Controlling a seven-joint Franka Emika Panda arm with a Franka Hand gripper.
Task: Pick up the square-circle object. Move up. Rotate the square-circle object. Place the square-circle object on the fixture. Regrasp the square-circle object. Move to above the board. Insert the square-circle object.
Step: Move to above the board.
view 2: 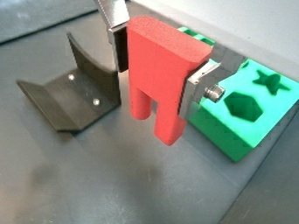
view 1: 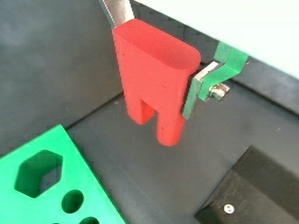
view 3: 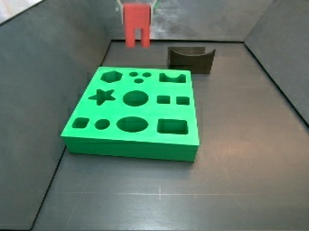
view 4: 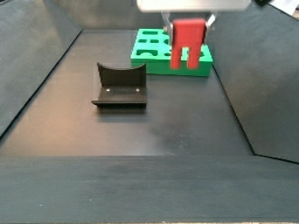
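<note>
The gripper (view 2: 158, 74), fingers clamped on the square-circle object (view 2: 162, 74), holds it prongs-down in the air beside the fixture (view 2: 73, 86), near the board (view 3: 135, 110): pickup apparently done; fixture placement, regrasp and insertion remain.

Gripper (view 2: 158, 66) hung above the floor (view 4: 176, 122), the square-circle object (view 2: 162, 74) clamped between its fingers (view 2: 201, 77) with legs pointing down, off the board (view 3: 135, 110), which lay just beside; the fixture (view 4: 119, 86) stood apart from the board.
</note>
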